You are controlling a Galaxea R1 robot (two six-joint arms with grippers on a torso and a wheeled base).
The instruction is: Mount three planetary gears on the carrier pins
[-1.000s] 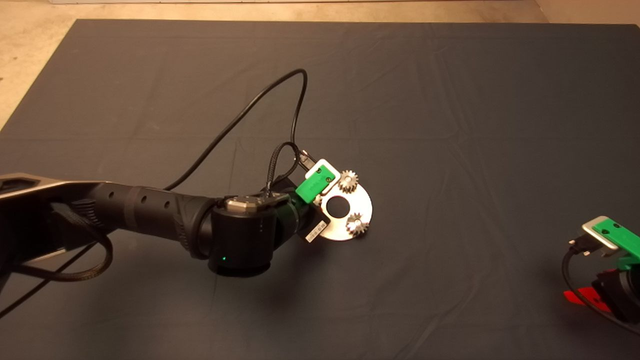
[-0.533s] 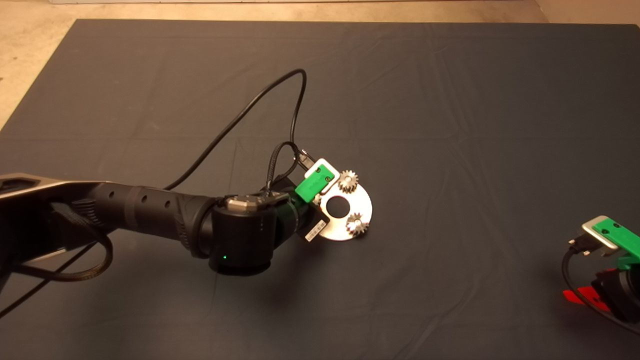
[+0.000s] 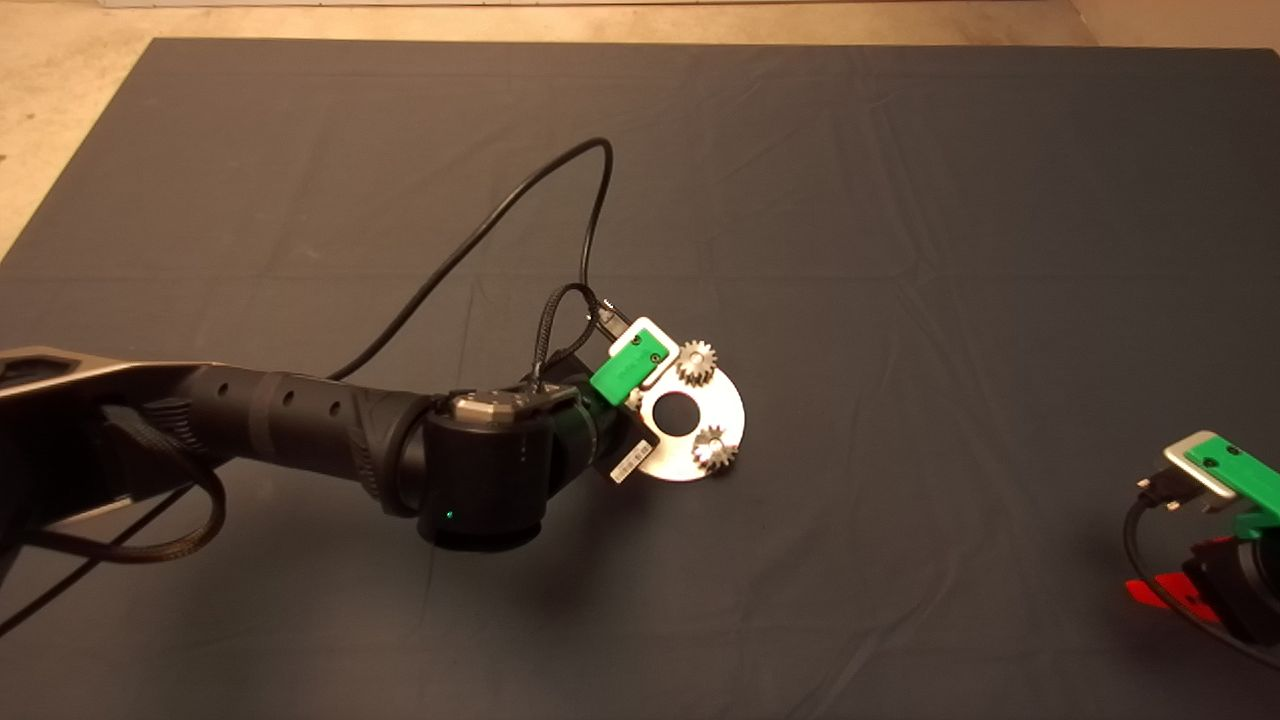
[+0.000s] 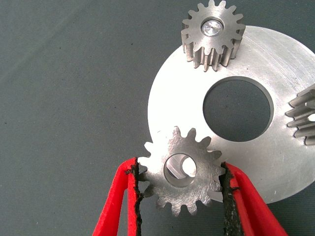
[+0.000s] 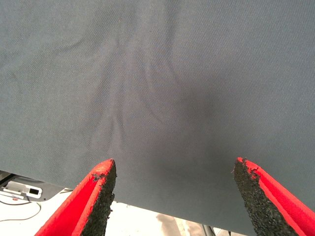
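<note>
Nothing has moved since the earlier frames: my left claw (image 4: pixel 181 196) stays clamped on a silver toothed planetary gear (image 4: pixel 181 171), its centre hole over a carrier pin (image 4: pixel 175 166) on the flat round silver plate (image 4: pixel 288 162). Two gears (image 3: pixel 696 361) already sit on pins. My right claw (image 5: pixel 174 196) waits spread open at the surface's lower right.

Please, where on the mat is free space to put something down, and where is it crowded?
Free: the mat between the carrier plate and the right gripper, and beyond the cable. Crowded: around the plate, where the left gripper holds a gear.
</note>
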